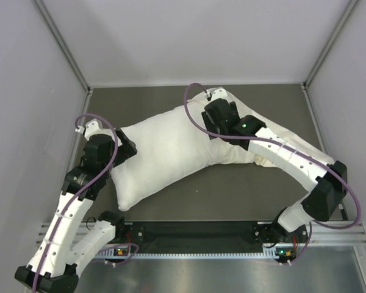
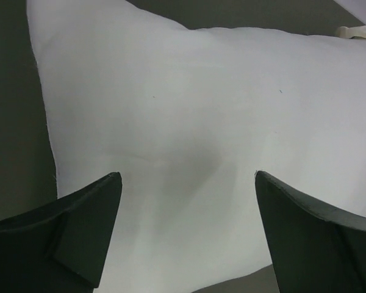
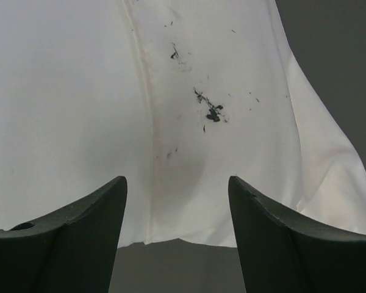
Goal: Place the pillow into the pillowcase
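The pillow (image 1: 165, 152) is seen lying slantwise on the dark table (image 1: 232, 189), plump, bright white and smooth, with rounded corners and a shallow dent in its cover. Its far right end is met by the pillowcase (image 1: 274, 131), a thinner, creamier cloth that is spread limp and creased. Whether that end is already inside the sleeve cannot be told. In the right wrist view the pillowcase (image 3: 244, 73) is marked by a faint seam line and a scatter of dark specks (image 3: 213, 113), and loose folds are shown at its right edge. The left gripper (image 2: 188, 177) is held over the pillow's near left end, its fingers spread wide and released, nothing clasped. The right gripper (image 3: 177, 180) is poised above the pillow's far right end, fingers parted, no cloth pinched between them.
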Motion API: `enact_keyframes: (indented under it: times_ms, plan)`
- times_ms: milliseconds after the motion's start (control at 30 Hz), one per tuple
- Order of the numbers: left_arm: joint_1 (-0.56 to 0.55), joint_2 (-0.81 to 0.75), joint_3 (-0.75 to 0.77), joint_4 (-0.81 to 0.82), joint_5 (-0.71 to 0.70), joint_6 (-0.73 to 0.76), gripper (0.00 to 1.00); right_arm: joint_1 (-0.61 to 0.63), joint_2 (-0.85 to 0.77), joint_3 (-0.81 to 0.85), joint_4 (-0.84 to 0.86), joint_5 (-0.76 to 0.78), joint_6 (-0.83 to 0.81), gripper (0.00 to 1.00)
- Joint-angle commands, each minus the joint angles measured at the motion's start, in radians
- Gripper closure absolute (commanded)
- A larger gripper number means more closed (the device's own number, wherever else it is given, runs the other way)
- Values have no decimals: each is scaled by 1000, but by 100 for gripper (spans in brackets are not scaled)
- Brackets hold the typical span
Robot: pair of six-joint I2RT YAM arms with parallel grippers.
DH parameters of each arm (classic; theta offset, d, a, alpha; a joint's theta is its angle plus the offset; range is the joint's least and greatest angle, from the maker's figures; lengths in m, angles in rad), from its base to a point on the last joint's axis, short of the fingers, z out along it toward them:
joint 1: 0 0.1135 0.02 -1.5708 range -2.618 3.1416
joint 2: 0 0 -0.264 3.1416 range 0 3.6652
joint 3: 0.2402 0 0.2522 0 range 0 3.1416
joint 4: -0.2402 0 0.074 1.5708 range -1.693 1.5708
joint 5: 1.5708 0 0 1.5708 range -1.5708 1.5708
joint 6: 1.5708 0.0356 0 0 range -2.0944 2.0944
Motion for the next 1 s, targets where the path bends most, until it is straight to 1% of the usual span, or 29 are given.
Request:
enact_keyframes:
  times_ms: [0, 67, 167, 267, 300, 333, 367, 400, 433, 467, 500, 533, 567, 600, 667, 733, 767, 800, 833, 867, 900, 967]
  plan:
    - [-3, 27, 44, -60, -109, 25, 2, 22, 53, 80, 37, 112, -46, 33]
    - [-1, 23, 41, -61, -146, 25, 1, 26, 96, 109, 37, 146, -61, 35]
    - [13, 8, 37, -51, -186, 33, 1, 32, 152, 134, 40, 241, -81, 39]
    - [39, 20, 29, -44, -192, 42, 1, 35, 199, 155, 46, 333, -98, 46]
    - [48, 23, 23, -36, -182, 40, 1, 35, 207, 160, 49, 371, -103, 52]
    - [59, 24, 15, -27, -168, 45, 1, 35, 218, 169, 52, 392, -106, 55]
    - [72, 29, -3, -15, -149, 50, 1, 34, 221, 172, 58, 408, -114, 57]
    - [109, 31, -14, 10, -98, 50, 1, 35, 222, 172, 67, 407, -123, 58]
    - [132, 34, -23, 21, -67, 54, 1, 35, 224, 174, 83, 403, -137, 58]
    - [192, 37, -48, 34, -24, 62, 1, 35, 228, 177, 87, 402, -138, 59]
    - [227, 41, -58, 57, 62, 66, 1, 35, 232, 181, 87, 402, -146, 60]
    - [267, 43, -72, 68, 116, 71, 1, 35, 244, 192, 89, 402, -151, 60]
    - [346, 44, -97, 77, 159, 80, 1, 35, 251, 195, 89, 400, -152, 59]
    - [374, 43, -108, 88, 220, 83, 1, 35, 264, 198, 89, 400, -152, 59]
    - [411, 34, -134, 99, 245, 83, 1, 35, 276, 200, 93, 400, -155, 57]
    - [412, 26, -140, 105, 256, 60, 1, 32, 294, 198, 100, 402, -155, 59]
    - [412, 17, -154, 110, 268, 50, 1, 32, 302, 200, 100, 403, -154, 62]
    - [412, 11, -164, 119, 271, 36, 2, 31, 311, 207, 100, 403, -151, 74]
    - [413, 3, -199, 155, 336, 2, 2, 31, 313, 212, 98, 402, -144, 84]
    - [412, 0, -221, 177, 361, -15, 3, 31, 310, 215, 97, 394, -138, 94]
    - [412, -5, -244, 208, 386, -32, 4, 31, 304, 218, 95, 356, -132, 100]
    - [410, 0, -298, 292, 453, -73, 11, 32, 273, 221, 100, 301, -126, 100]
